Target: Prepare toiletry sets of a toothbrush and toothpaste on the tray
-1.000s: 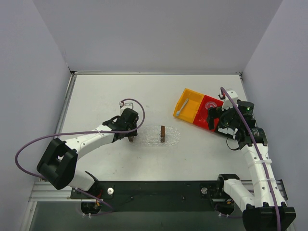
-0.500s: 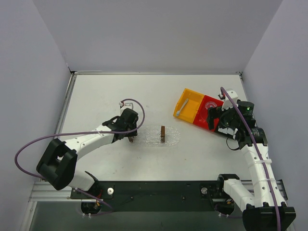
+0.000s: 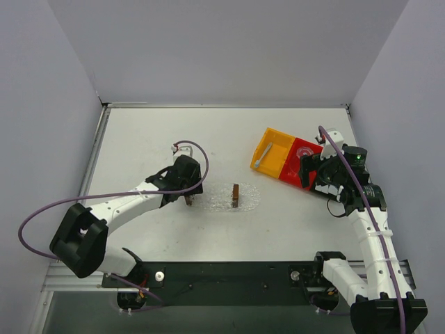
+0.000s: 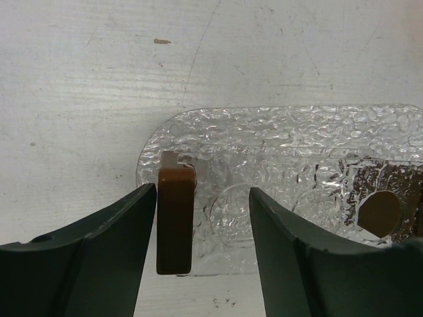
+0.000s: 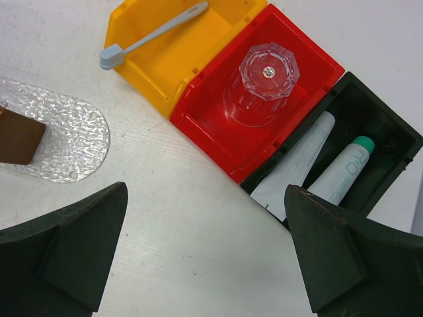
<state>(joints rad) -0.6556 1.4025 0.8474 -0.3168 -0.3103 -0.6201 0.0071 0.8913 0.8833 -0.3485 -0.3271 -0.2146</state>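
Observation:
The clear bumpy tray (image 3: 221, 197) lies mid-table. My left gripper (image 3: 188, 202) hangs over its left end, open. A brown block (image 4: 175, 221) stands on the tray (image 4: 291, 152) between the jaws, close against the left finger (image 4: 125, 244) and well apart from the right one. The pale toothbrush (image 5: 155, 36) lies in the yellow bin (image 5: 132, 20). A whitish toothpaste (image 5: 301, 162) tube lies in the black bin (image 5: 386, 132), beside a second tube with a green cap (image 5: 345, 172). My right gripper (image 5: 205, 191) is open over bare table in front of the bins, holding nothing.
A second brown block (image 3: 236, 194) stands upright on the tray's right half. A clear cup (image 5: 261, 82) sits upside down in the red bin (image 5: 218, 142). Yellow bin (image 3: 271, 149) and red bin (image 3: 300, 154) stand side by side at right.
The left gripper's jaws have spread apart, letting go of the brown block at the tray's left end. The right arm has not moved.

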